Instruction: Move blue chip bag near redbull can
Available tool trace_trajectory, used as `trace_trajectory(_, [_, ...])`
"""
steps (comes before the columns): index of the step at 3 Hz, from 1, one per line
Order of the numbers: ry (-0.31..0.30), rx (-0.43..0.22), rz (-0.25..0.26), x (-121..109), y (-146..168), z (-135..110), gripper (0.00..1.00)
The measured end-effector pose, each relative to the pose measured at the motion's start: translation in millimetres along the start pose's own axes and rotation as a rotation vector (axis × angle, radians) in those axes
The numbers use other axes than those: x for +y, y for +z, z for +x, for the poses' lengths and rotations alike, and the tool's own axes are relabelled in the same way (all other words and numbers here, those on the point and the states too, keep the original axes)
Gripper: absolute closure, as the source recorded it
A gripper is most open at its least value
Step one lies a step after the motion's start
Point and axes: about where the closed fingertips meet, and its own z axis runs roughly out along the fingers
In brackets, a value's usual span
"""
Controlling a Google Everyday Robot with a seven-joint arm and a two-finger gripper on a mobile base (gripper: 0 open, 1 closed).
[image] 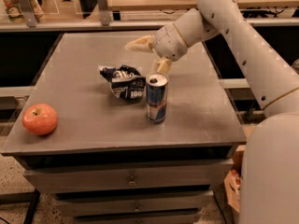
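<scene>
Blue chip bag (124,81) lies free beside parted jaws.

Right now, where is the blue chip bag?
In the camera view, the blue chip bag lies on the table, just left of the redbull can; the open gripper hovers behind them.

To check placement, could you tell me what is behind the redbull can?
Behind the redbull can the open gripper hangs above the table, and the blue chip bag lies at the can's rear left. The can covers the table strip directly behind it.
</scene>
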Motion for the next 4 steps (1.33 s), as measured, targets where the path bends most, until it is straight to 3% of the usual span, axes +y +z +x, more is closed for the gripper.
trace_trajectory(1, [-0.014,-0.005,0.079,-12.4,-6.7,-6.6,0.0])
trace_trajectory(2, [-0.074,0.021,0.208,-33.2,-26.5,-26.1,0.0])
trace_trajectory(3, [-0.132,0.07,0.3,-40.9,-49.0,-43.5,0.0])
trace_trajectory(4, [-0.136,0.073,0.311,-42.9,-50.7,-45.8,0.0])
